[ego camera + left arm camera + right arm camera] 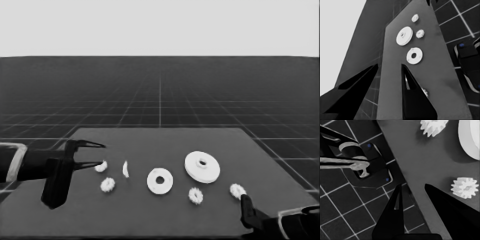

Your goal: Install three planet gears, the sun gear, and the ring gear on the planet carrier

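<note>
Presently on the dark bench (150, 220), seven white parts, none stacked and none bearing writing, labels or brand marks.

Larger round part (202, 166): thick disc with a raised middle and small centre hole, flat on the bench, right of centre and farther back. Smaller round part (160, 180): flat washer-like disc with a wide hole, just left of and nearer than the larger one, apart from it, with nothing on it.

Gears, four. One (195, 195) near-right of the smaller round part. One (237, 190) at the right, close to the near right corner. One (107, 185) left of the smaller round part. One (101, 166) at the left end, by the lower fingertip of the left hand (98, 154), partly hidden; contact cannot be judged.

Thin white piece (125, 169): between the left gears and the smaller round part.

Left hand: over the bench's left end, fingers apart, nothing between them.

Right hand (246, 202): at the near right corner, just beside the rightmost gear, fingers spread in its wrist view, gripping nothing.
</note>
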Motion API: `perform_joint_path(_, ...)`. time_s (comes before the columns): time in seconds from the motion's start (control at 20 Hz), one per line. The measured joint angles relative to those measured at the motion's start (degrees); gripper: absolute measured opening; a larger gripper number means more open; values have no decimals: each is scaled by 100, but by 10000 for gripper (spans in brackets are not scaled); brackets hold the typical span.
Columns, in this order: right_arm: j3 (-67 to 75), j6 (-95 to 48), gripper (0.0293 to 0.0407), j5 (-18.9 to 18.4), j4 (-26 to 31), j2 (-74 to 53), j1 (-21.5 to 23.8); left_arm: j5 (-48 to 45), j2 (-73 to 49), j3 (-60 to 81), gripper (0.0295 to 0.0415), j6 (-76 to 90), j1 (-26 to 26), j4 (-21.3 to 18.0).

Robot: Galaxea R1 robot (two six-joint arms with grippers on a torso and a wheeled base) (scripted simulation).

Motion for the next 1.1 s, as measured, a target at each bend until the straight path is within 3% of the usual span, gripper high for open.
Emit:
perform_joint_path(0.05,303,-19,293,133,433,78,-310,282,-16,408,295,-15,405,-420)
perform_joint_path(0.1,169,-11,308,77,255,46,-193,169,-10,245,297,-9,256,-250)
perform_joint_path(0.15,90,-7,337,45,151,26,-125,102,-8,144,314,-5,165,-148)
perform_joint_path(0.2,45,-4,368,25,89,15,-86,62,-6,85,347,-3,112,-88)
perform_joint_path(0.25,19,-2,380,14,54,9,-64,1864,512,-1052,387,-2777,1442,2144)
perform_joint_path(0.3,5,-1,383,8,33,5,-51,3425,1540,-2563,404,-4970,1682,1525)
perform_joint_path(0.35,-4,-1,384,4,20,3,-43,3910,2344,-4076,398,-5744,1709,459)
perform_joint_path(0.4,-9,0,384,2,13,1,-38,4080,2874,-5285,392,-5955,1740,-254)
perform_joint_path(0.45,-12,0,385,0,9,1,-36,4189,3240,-6171,388,-5962,1768,-686)
perform_joint_path(0.55,-15,0,385,-1,5,0,-33,4327,3671,-7217,385,-5843,1802,-1089)
perform_joint_path(0.7,-16,0,385,-1,3,0,-32,4403,3912,-7792,385,-5720,1820,-1255)
perform_joint_path(0.85,-16,0,385,-1,3,0,-32,3725,4288,-8586,385,-5425,2645,-859)
perform_joint_path(1.1,-16,0,385,-1,3,0,-32,3548,4442,-8911,385,-5288,2819,-813)
